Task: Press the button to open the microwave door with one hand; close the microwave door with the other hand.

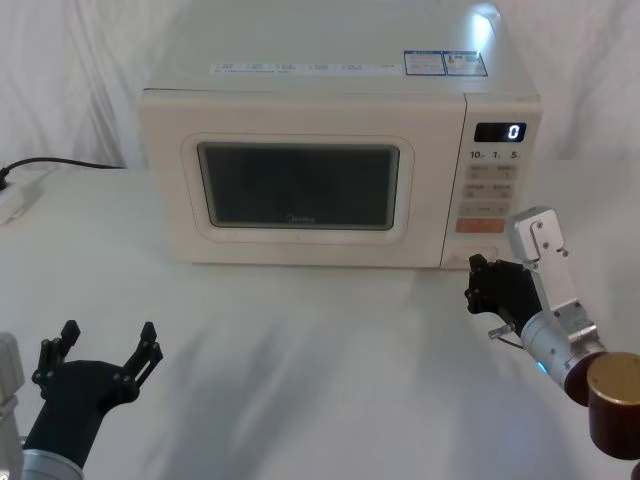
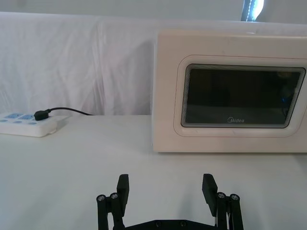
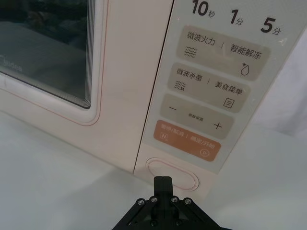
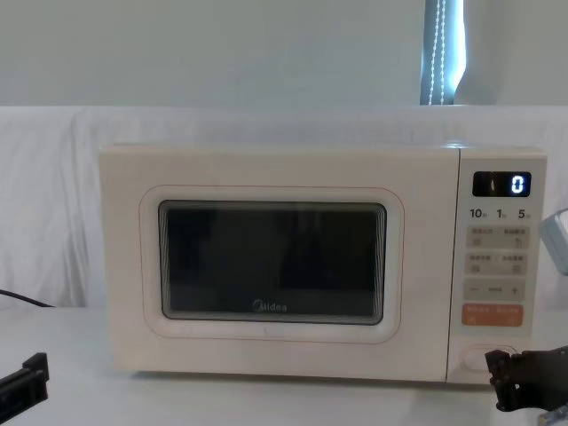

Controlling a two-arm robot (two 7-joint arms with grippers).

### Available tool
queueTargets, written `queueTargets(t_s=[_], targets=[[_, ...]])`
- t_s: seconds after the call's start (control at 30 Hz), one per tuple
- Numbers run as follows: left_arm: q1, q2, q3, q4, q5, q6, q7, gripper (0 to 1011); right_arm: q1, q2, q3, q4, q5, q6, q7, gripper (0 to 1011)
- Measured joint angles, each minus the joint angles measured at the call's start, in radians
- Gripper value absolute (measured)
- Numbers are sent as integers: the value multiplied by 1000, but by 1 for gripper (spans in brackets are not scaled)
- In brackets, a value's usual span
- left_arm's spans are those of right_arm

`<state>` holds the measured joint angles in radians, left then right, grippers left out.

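Note:
The cream microwave [image 1: 330, 100] stands at the back of the table, and its door [image 1: 300, 240] with the dark window lies flush and closed. At the bottom of the control panel sits the pill-shaped button [image 3: 184, 176]. My right gripper [image 3: 163, 182] is shut, fingers pressed together, with the tip right in front of the button's lower edge; whether it touches I cannot tell. From the chest view the right gripper [image 4: 493, 362] is level with the button [image 4: 479, 355]. My left gripper [image 1: 108, 335] hovers open over the near left of the table, facing the door [image 2: 168, 110] from a distance.
A white power strip [image 2: 26, 123] with a black plug and cable [image 1: 70, 163] lies at the far left of the white-clothed table [image 1: 300, 340]. White cloth hangs behind the microwave. The orange button [image 3: 187, 140] sits just above the pill-shaped one.

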<state>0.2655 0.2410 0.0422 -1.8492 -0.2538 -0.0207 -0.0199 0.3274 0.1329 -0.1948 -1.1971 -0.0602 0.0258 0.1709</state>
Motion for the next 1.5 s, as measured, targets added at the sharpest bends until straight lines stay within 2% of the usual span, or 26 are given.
queueTargets(t_s=[0.43, 0.9, 1.5], targets=[[0, 0, 0, 0, 0, 0, 0, 1001, 49, -17, -5, 73, -4, -5, -14, 0], [0, 0, 0, 0, 0, 0, 0, 1001, 56, -28, -6, 81, -19, 8, -35, 0], [0, 0, 0, 0, 0, 0, 0, 1001, 51, -42, 12, 71, -35, 20, -64, 0]])
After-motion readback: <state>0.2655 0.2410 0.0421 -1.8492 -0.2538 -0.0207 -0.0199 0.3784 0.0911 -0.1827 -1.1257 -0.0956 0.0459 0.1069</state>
